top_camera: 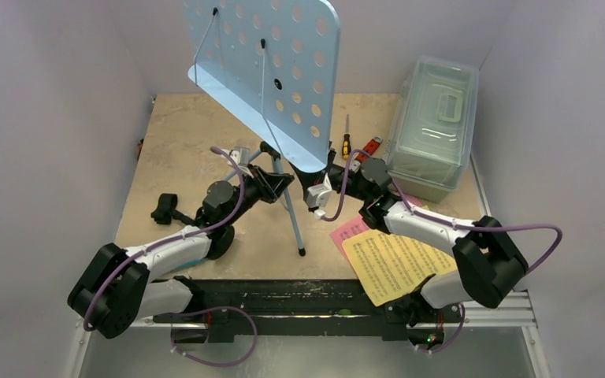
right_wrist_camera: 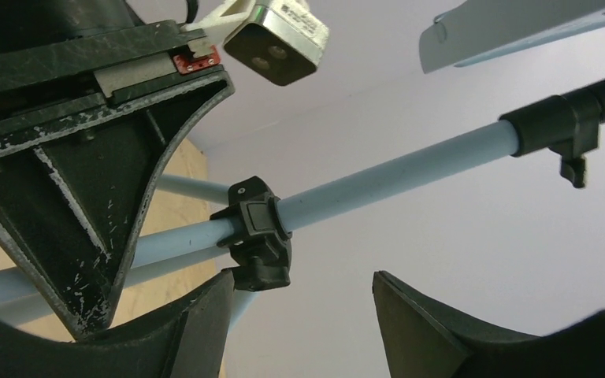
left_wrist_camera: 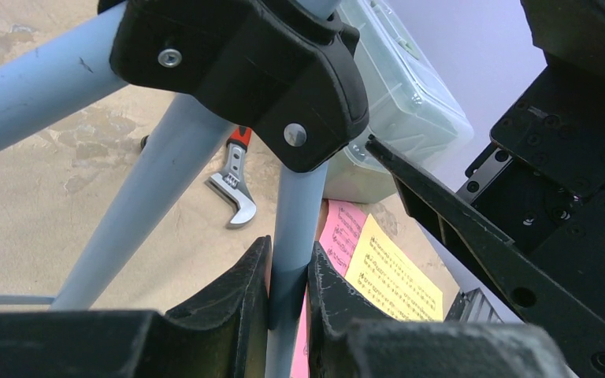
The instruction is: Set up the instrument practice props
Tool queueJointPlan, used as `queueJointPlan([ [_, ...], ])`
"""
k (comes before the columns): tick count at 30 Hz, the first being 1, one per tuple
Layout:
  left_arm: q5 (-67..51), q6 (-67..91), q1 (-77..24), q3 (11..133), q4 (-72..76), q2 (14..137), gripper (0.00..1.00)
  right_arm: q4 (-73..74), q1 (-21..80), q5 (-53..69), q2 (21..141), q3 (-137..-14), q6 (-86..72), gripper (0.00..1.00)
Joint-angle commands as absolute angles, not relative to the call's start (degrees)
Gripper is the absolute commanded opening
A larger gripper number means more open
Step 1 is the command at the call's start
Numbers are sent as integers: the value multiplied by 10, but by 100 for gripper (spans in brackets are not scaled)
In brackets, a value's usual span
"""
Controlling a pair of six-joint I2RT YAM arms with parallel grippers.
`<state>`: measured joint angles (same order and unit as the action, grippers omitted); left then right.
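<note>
The light blue perforated music stand (top_camera: 276,71) stands upright at the table's middle back on its tripod legs (top_camera: 293,220). My left gripper (top_camera: 272,183) is shut on one light blue leg (left_wrist_camera: 293,228) just below the black hub (left_wrist_camera: 244,71). My right gripper (top_camera: 315,187) is open beside the pole (right_wrist_camera: 394,169), its left fingertip near the black collar (right_wrist_camera: 256,228), holding nothing. The yellow page (top_camera: 394,264) lies over the pink page (top_camera: 350,231) at front right, under my right arm. A black mic stand part (top_camera: 164,209) lies at the left, partly hidden by my left arm. The cyan microphone is partly in view under my left arm.
A clear lidded box (top_camera: 433,126) stands at the back right. A screwdriver (top_camera: 346,143) and a red-handled wrench (top_camera: 371,147) lie just left of it, behind the stand. Grey walls close in the table on three sides.
</note>
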<state>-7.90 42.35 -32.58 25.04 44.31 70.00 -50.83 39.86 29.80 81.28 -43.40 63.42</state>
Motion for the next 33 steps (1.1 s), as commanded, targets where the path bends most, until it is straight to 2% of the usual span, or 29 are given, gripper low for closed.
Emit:
queueJointPlan([
  [1,-69,452,-323,236,318,737,0,-429,406,306,820,-477,711,68],
  [7,-66,451,-323,234,317,733,0,-384,419,278,837,-497,764,62],
  [12,-65,450,-323,236,315,735,0,-379,420,257,855,-504,780,61],
  [19,-67,450,-323,239,316,738,0,-414,420,214,897,-512,785,52],
  [25,-64,447,-323,239,315,737,0,-452,422,175,911,-502,779,32],
  [27,-64,447,-323,236,321,737,0,-452,422,173,908,-500,767,29],
  [33,-65,444,-322,237,321,742,0,-380,422,173,895,-531,672,10],
])
